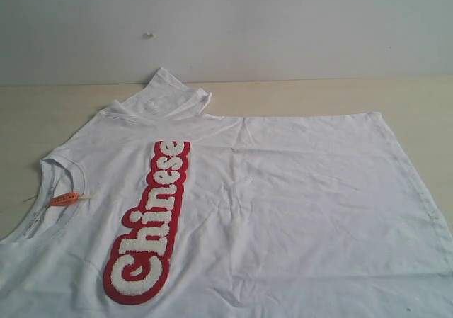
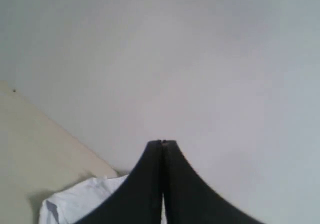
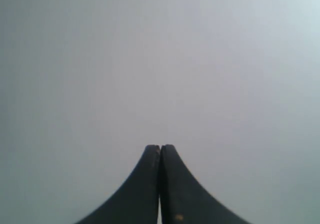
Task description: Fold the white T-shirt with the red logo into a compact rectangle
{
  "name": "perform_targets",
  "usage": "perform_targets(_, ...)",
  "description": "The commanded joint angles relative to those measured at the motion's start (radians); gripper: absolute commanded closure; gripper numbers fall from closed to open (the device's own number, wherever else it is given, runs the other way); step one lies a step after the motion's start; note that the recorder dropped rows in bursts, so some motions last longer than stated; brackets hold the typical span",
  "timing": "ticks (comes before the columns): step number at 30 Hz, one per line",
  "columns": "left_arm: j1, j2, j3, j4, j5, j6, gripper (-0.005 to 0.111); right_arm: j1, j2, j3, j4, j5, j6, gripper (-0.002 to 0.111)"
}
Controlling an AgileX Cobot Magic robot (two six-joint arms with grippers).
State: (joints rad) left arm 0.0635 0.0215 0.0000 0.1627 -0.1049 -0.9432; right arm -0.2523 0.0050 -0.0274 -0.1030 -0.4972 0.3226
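Note:
The white T-shirt with the red logo (image 1: pixel 283 205) lies spread flat across the table in the exterior view, neck to the left and hem to the right. Its red-outlined "Chinese" lettering (image 1: pixel 148 226) runs along the chest, and a small orange neck tag (image 1: pixel 64 199) sits at the collar. One sleeve (image 1: pixel 170 91) is bunched at the far edge. Neither arm shows in the exterior view. My left gripper (image 2: pixel 162 142) is shut with nothing between its fingers, pointing at the wall, with a bit of white cloth (image 2: pixel 80 199) below it. My right gripper (image 3: pixel 160 146) is shut and empty, facing only the wall.
The pale wooden table (image 1: pixel 354 95) meets a plain grey-white wall (image 1: pixel 283 27) at the back. A small white speck (image 1: pixel 148 35) marks the wall. The shirt runs off the near and left edges of the exterior view.

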Motion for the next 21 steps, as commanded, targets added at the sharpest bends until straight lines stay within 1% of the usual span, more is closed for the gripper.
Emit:
perform_targets(1,-0.05,0.002,-0.072,0.064,-0.001,-0.067,0.107,-0.003,-0.005,-0.021,0.155,-0.178,0.065,0.108)
perform_targets(3,-0.104,0.003,-0.133,0.129,0.036,-0.089,0.107,-0.003,-0.005,-0.049,0.225,-0.116,0.065,0.108)
perform_targets(4,-0.136,0.003,-0.173,0.144,0.079,-0.093,0.107,-0.003,-0.005,-0.071,0.241,-0.058,0.065,0.108)
perform_targets(5,-0.163,0.003,-0.215,0.146,0.12,-0.084,0.107,-0.003,-0.005,-0.092,0.241,0.015,0.064,0.108)
perform_targets(6,-0.226,0.011,-0.301,0.146,0.239,-0.061,0.107,-0.003,-0.002,-0.156,0.241,0.182,0.056,0.108)
perform_targets(7,-0.25,0.018,-0.336,0.146,0.296,-0.032,0.107,-0.003,0.019,-0.189,0.241,0.234,0.036,0.108)
perform_targets(8,-0.302,0.048,-0.422,0.146,0.416,0.063,0.107,-0.003,0.071,-0.254,0.234,0.323,-0.026,0.108)
perform_targets(9,-0.324,0.065,-0.452,0.146,0.458,0.108,0.107,-0.003,0.093,-0.279,0.234,0.345,-0.053,0.108)
perform_targets(10,-0.357,0.093,-0.514,0.135,0.509,0.186,0.107,0.021,0.149,-0.338,0.234,0.361,-0.123,0.108)
perform_targets(11,-0.366,0.102,-0.535,0.135,0.519,0.209,0.107,0.037,0.172,-0.363,0.234,0.377,-0.15,0.108)
perform_targets(12,-0.378,0.129,-0.586,0.135,0.524,0.297,0.107,0.074,0.243,-0.43,0.225,0.421,-0.249,0.108)
perform_targets(13,-0.378,0.143,-0.612,0.135,0.528,0.327,0.107,0.091,0.276,-0.467,0.222,0.449,-0.309,0.108)
perform_targets(14,-0.378,0.191,-0.67,0.135,0.554,0.405,0.107,0.138,0.369,-0.548,0.211,0.532,-0.43,0.108)
perform_targets(15,-0.378,0.252,-0.723,0.135,0.612,0.494,0.107,0.177,0.448,-0.618,0.211,0.606,-0.507,0.108)
perform_targets(16,-0.378,0.302,-0.761,0.131,0.662,0.535,0.107,0.203,0.52,-0.669,0.204,0.656,-0.559,0.108)
perform_targets(17,-0.378,0.378,-0.814,0.123,0.732,0.643,0.107,0.235,0.605,-0.747,0.189,0.737,-0.634,0.108)
perform_targets(18,-0.378,0.441,-0.842,0.123,0.768,0.735,0.107,0.251,0.667,-0.792,0.177,0.788,-0.674,0.108)
perform_targets(19,-0.378,0.54,-0.893,0.123,0.799,0.829,0.107,0.275,0.754,-0.872,0.152,0.878,-0.716,0.108)
perform_targets(20,-0.378,0.593,-0.928,0.123,0.811,0.891,0.107,0.289,0.799,-0.921,0.148,0.923,-0.745,0.108)
perform_targets(21,-0.378,0.695,-0.988,0.12,0.835,0.999,0.107,0.306,0.876,-0.985,0.148,0.987,-0.81,0.108)
